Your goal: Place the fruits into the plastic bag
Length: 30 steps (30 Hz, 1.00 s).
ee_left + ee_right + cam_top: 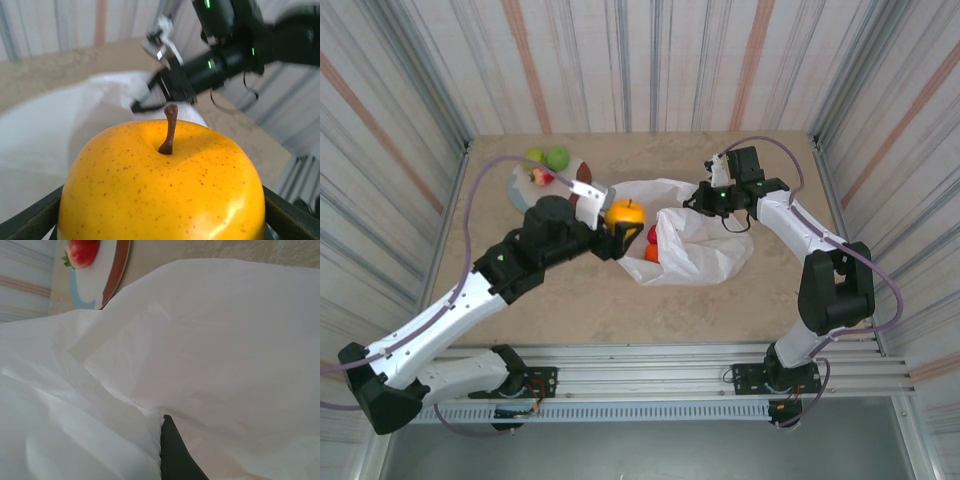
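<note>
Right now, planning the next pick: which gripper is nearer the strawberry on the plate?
Left. The left gripper, holding an orange fruit, is a short way from the strawberry; the right gripper pinches the bag, farther beyond.

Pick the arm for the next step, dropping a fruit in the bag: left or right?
Left. The left gripper grips the orange fruit right by the bag opening, so it likely only needs to reach over and release. The right gripper is shut on the bag's edge, holding it up.

The plastic bag [705,250] lies centred on the bench [570,300], fruits [651,245] inside at its 9 o'clock edge. The plate [523,186] sits at its 10 o'clock, three fruits [558,157] on it.
</note>
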Available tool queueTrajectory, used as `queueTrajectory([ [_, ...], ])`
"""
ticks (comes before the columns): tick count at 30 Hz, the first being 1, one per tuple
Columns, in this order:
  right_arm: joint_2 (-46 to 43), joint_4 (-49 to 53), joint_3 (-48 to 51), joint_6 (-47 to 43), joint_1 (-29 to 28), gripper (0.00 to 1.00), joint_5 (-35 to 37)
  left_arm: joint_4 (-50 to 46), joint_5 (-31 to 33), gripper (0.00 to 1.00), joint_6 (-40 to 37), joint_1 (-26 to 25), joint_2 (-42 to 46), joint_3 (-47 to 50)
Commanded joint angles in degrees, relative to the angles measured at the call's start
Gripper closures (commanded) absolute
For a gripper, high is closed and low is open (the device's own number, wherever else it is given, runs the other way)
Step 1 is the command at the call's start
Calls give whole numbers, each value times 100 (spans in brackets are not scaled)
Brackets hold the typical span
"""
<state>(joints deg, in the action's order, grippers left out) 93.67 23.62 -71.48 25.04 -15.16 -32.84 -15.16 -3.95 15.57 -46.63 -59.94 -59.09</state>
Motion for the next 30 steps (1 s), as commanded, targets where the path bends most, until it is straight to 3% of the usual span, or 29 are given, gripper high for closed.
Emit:
queueTrajectory([
  [1,2,95,-155,52,-50,100,58,150,-8,33,275,-139,-43,435],
  [9,-63,142,-147,71,-87,100,95,253,413,33,359,-142,-1085,259],
  [30,-243,216,-147,57,-106,100,111,1190,-353,24,921,-399,-4332,-1315],
])
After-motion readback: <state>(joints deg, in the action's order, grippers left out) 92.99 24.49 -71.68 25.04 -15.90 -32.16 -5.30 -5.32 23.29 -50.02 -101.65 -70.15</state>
